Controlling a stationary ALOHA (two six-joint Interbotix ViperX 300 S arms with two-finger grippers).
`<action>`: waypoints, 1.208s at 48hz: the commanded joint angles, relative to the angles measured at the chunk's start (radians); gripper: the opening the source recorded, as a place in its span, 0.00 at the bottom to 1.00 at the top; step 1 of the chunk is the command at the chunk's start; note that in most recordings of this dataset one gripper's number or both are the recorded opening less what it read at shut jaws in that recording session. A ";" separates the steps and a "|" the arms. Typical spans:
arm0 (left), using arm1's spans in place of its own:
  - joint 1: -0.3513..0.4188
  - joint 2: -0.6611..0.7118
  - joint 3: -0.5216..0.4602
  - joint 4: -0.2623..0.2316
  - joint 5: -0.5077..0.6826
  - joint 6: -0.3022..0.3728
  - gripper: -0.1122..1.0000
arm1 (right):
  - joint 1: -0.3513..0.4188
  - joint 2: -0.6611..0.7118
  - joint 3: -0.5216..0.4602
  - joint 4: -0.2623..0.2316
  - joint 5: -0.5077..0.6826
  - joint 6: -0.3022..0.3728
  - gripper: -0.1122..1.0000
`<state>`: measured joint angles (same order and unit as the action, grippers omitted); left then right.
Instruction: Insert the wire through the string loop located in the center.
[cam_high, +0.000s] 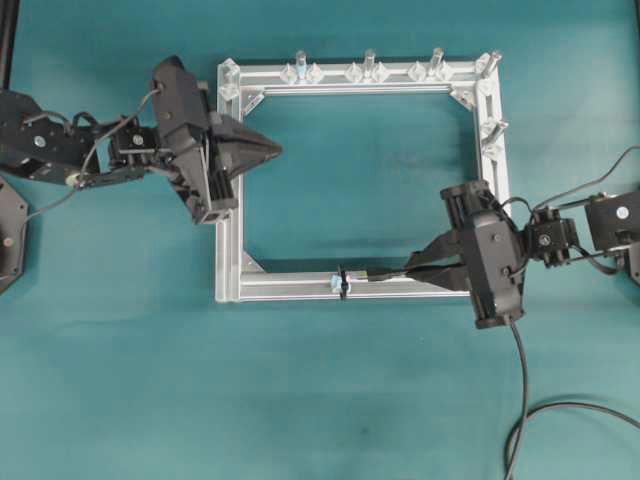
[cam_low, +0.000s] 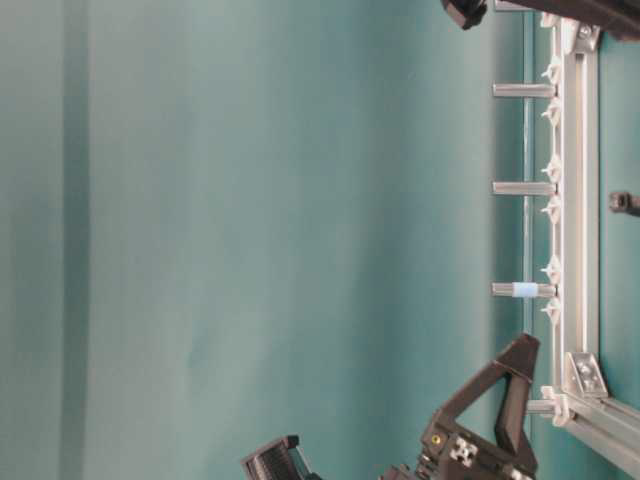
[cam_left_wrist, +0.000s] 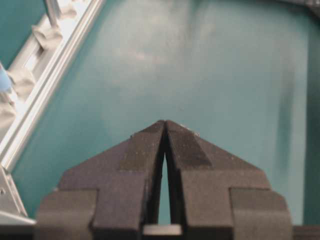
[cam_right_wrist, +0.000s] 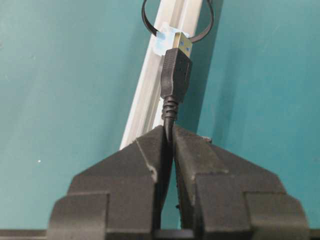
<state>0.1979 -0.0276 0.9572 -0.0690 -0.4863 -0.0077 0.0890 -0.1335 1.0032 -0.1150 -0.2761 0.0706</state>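
Your right gripper (cam_right_wrist: 168, 131) pinches the wire (cam_right_wrist: 175, 75) behind its plug, whose metal tip sits at the string loop (cam_right_wrist: 150, 27) on the aluminium frame (cam_high: 280, 288); the loop's top is cut off. Your left gripper (cam_left_wrist: 165, 125) is closed, empty.

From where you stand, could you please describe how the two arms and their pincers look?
Both arms are matte black. Each pincer, left pincer and right pincer, ends in wedge-shaped textured fingers tapering to a point. Thin grey cables loop along the wrists.
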 joint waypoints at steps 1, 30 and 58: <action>-0.020 -0.058 -0.018 0.003 0.063 0.003 0.10 | -0.003 -0.020 -0.008 -0.002 -0.008 0.002 0.16; -0.130 -0.316 0.084 0.006 0.307 0.005 0.10 | -0.002 -0.020 -0.006 -0.002 -0.006 0.002 0.16; -0.132 -0.380 0.138 0.006 0.304 0.006 0.10 | -0.003 -0.020 -0.011 -0.002 -0.006 0.002 0.16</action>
<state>0.0706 -0.4004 1.1045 -0.0675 -0.1749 -0.0061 0.0890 -0.1335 1.0032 -0.1135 -0.2761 0.0706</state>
